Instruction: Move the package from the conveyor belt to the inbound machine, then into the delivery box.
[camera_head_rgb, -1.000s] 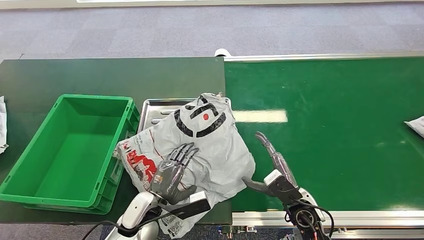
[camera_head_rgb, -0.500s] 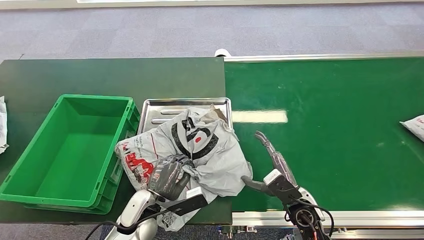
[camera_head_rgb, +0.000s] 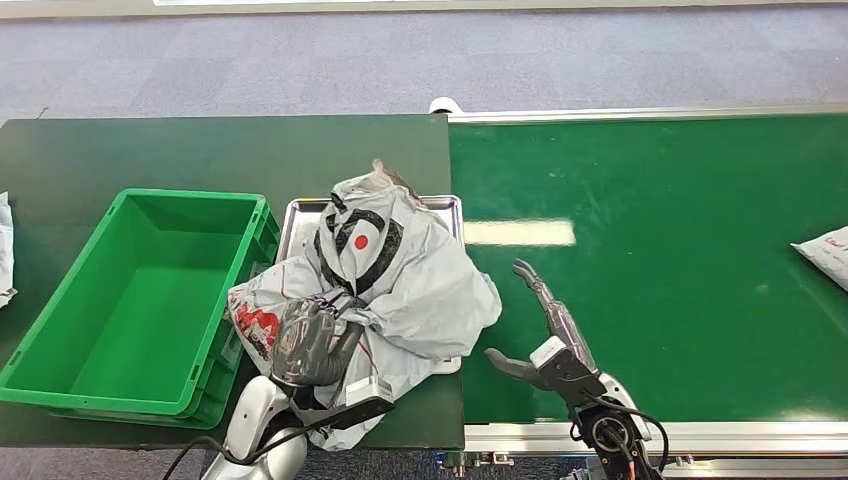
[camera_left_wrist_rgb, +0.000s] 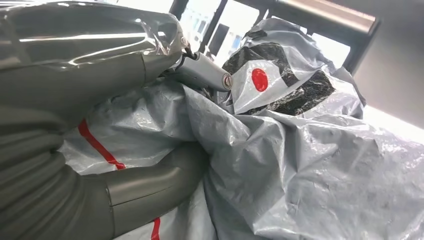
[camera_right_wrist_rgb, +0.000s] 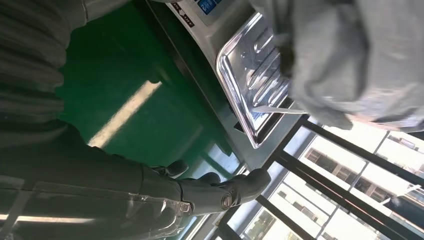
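Note:
A crumpled grey plastic package (camera_head_rgb: 390, 280) with black, red and white print is bunched up over the silver tray (camera_head_rgb: 305, 215) of the inbound machine, its far end lifted. My left hand (camera_head_rgb: 308, 343) grips the package's near side, fingers curled into the plastic; the left wrist view shows the thumb (camera_left_wrist_rgb: 150, 185) pressed under the grey package (camera_left_wrist_rgb: 300, 150). My right hand (camera_head_rgb: 545, 335) hovers open over the green conveyor belt (camera_head_rgb: 650, 250), just right of the package and apart from it. The right wrist view shows the fingers (camera_right_wrist_rgb: 220, 192) spread, with the tray (camera_right_wrist_rgb: 250, 85) and the package (camera_right_wrist_rgb: 345, 55) beyond.
An empty green delivery box (camera_head_rgb: 140, 290) stands left of the tray on the dark green table (camera_head_rgb: 200, 150). Another white package (camera_head_rgb: 825, 250) lies at the belt's right edge. A white bag (camera_head_rgb: 5, 250) lies at the table's far left.
My left hand has closed on the package and pulled it up and leftward, so it now stands bunched and higher. The package at the belt's right edge has moved inward. My right hand barely moved.

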